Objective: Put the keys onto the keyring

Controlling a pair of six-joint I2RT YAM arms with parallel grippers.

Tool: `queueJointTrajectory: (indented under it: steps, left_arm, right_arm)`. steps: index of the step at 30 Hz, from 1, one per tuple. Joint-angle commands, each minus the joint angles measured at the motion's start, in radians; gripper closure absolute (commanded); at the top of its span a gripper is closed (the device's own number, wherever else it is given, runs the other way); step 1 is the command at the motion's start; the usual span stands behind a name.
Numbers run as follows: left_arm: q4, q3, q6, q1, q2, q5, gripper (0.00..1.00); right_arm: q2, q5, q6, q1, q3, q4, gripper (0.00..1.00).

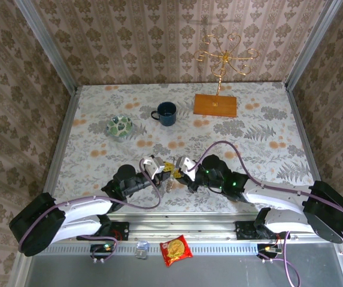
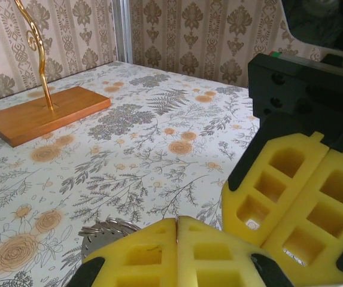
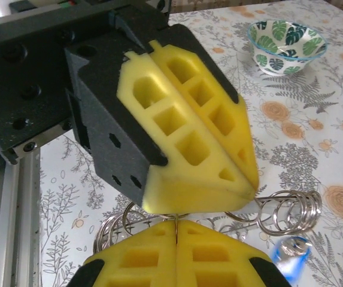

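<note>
Threading stage near the middle of the worktop (image 3: 315,137): left end effector (image 2: 177,230) pinches the coiled keyring (image 3: 285,209), right end effector (image 3: 176,239) is pressed together against it, blue key (image 3: 290,256) just beside, likely needing guidance into the coil next.

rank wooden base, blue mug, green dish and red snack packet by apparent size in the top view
1. wooden base
2. red snack packet, though it lies nearer the camera
3. blue mug and green dish: about alike, not ranked
</note>
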Motion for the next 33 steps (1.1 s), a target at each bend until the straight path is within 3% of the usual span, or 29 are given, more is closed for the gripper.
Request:
queueJointTrajectory:
  steps: [1,7,15,33]
  left_arm:
    - [0.029,0.017,-0.012,-0.007,-0.008,-0.002,1.00]
    - [0.055,0.007,-0.017,-0.006,-0.011,0.034,1.00]
    - [0.083,0.007,-0.024,-0.006,0.007,0.048,1.00]
    - [0.119,0.002,-0.032,-0.006,0.018,0.071,1.00]
  right_arm:
    - [-0.029,0.038,0.018,-0.021,-0.015,0.017,1.00]
    - [-0.062,-0.077,0.099,-0.104,-0.059,0.063,1.00]
    - [-0.045,-0.141,0.121,-0.116,-0.040,0.096,1.00]
    - [-0.036,-0.094,0.141,-0.120,-0.040,0.130,1.00]
